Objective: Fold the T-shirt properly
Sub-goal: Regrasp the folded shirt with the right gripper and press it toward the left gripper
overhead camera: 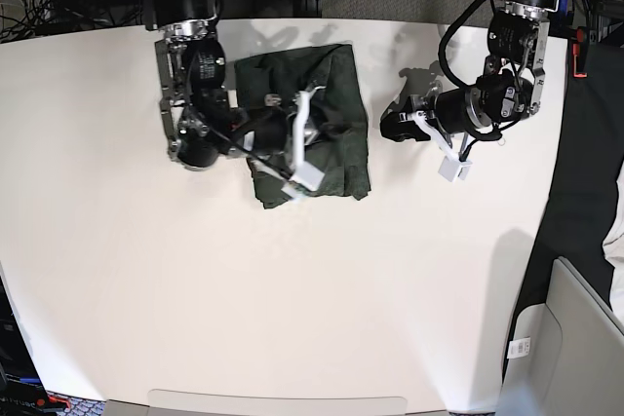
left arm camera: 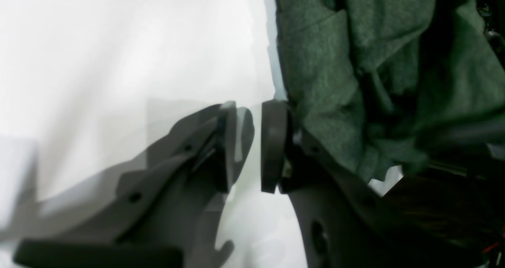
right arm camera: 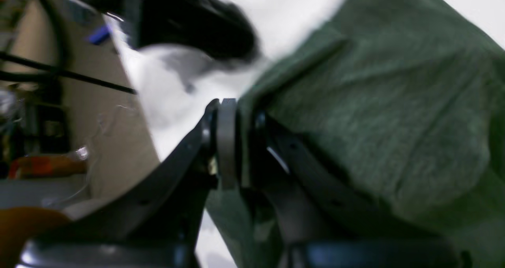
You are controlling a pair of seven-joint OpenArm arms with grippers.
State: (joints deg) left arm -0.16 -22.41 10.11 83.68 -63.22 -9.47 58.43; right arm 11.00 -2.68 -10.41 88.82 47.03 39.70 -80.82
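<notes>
The T-shirt (overhead camera: 307,124) lay as a compact, partly folded bundle in the upper middle of the base view, on the white table (overhead camera: 195,289), with uneven edges along its lower side. The right gripper (right arm camera: 240,141), at the left of that view, was over the bundle's centre; in its own wrist view the jaws stood nearly together with a fold of the green fabric passing between them, so it was judged to be clamped on the shirt, though blur left the depth of the bite uncertain. The left gripper (left arm camera: 252,145), at the right of the base view, stood beside the bundle's right edge; its wrist view showed a narrow gap between the pads with only white table behind it, so it held nothing. The principal risk was judged to be a shallow or multi-layer pinch by the right gripper: a thin knit caught by one layer could slip out under tension, while several layers caught together could drag the whole bundle and undo the folds already made. With the left gripper not holding the cloth down, any pull could slide the bundle across the smooth table. The loose lower corner also appeared liable to flop out and spoil the final shape.
</notes>
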